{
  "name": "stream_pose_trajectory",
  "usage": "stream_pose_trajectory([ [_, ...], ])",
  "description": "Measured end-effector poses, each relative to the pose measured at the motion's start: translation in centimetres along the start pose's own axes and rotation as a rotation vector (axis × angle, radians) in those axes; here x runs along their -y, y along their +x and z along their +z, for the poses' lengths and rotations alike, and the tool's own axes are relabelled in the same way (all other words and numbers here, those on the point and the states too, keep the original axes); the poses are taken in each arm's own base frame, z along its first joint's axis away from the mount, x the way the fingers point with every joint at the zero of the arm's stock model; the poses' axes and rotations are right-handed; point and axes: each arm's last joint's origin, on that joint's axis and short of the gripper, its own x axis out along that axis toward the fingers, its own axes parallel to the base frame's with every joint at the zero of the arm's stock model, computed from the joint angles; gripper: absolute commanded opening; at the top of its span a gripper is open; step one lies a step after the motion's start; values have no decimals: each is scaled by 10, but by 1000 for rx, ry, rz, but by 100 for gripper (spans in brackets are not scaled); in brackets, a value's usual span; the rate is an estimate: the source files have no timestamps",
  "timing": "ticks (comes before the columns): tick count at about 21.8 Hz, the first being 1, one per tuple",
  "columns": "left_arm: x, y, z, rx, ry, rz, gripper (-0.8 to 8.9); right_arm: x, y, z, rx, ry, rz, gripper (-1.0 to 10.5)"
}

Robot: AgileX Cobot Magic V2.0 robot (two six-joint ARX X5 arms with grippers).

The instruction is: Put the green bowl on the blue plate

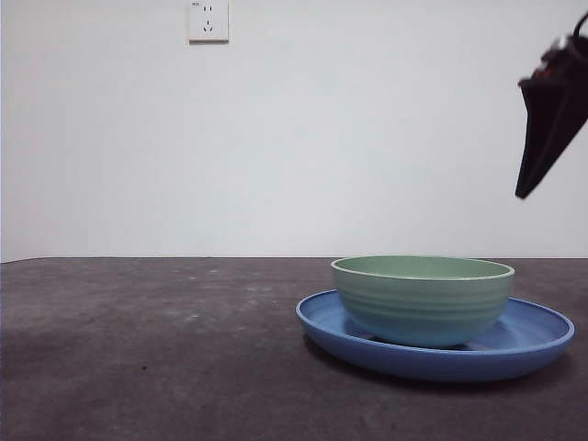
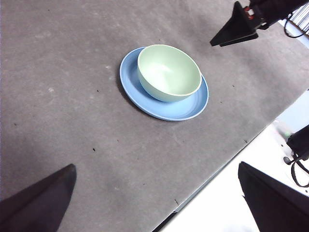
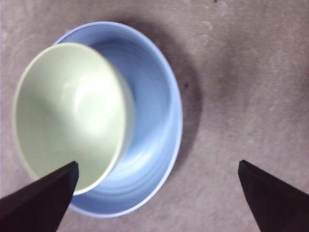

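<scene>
The green bowl (image 1: 422,299) sits upright inside the blue plate (image 1: 537,342), off-centre. The right hand (image 3: 157,193) hangs open above it; a careless descent could clip the rim. The left hand (image 2: 157,195), open, waits well apart over the desk (image 1: 147,349).

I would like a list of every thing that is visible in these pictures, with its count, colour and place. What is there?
Pale mint-green round bowl: one, green, upright on the plate, off-centre.
Wide glossy blue round plate: one, blue, on the table under the bowl.
Table: one, dark grey, mottled surface.
Wall socket: one, white, high on the white wall.
Right gripper: one, black, jaws open, raised above the bowl and plate.
Left gripper: one, black, jaws open, away from the plate.
</scene>
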Motion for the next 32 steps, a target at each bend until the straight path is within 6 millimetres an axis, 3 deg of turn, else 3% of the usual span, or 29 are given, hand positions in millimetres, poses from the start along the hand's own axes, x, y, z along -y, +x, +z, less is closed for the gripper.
stream_pose_trajectory([
  [9, 0, 0, 0, 0, 0, 0, 625, 18, 33, 13, -48, 2, 23, 322],
  [18, 0, 0, 0, 0, 0, 0, 625, 33, 76, 22, -106, 7, 157, 240],
  [32, 0, 0, 0, -1, 0, -1, 625, 41, 91, 19, -160, 41, 151, 11],
])
